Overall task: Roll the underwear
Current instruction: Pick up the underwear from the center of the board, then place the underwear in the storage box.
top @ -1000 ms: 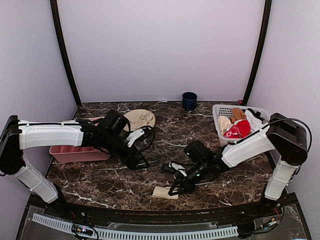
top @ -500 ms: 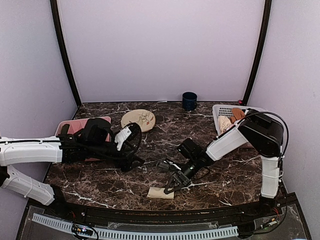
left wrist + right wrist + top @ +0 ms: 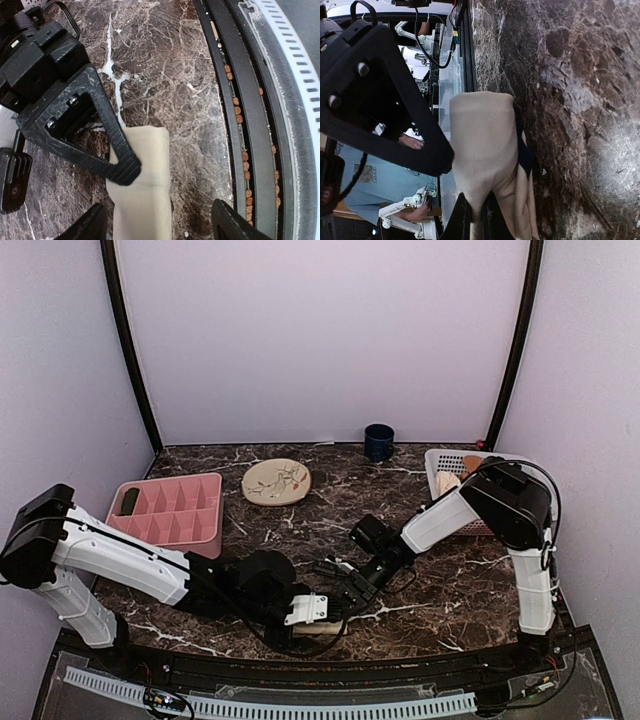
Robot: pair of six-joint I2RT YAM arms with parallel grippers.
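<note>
Lying near the table (image 3: pixel 200 100) edge: underwear (image 3: pixel 145 190).

The left gripper (image 3: pixel 159 224) swung from well behind and left of the folded beige cloth underwear (image 3: pixel 142 190) down to sit right over it, its fingers spread on either side of the cloth. That move brought the pink compartment tray (image 3: pixel 165 508), far behind and left of the underwear, fully into view. The right gripper (image 3: pixel 345 592) stayed at the right end of the underwear, while that arm's elbow moved inward.
</note>
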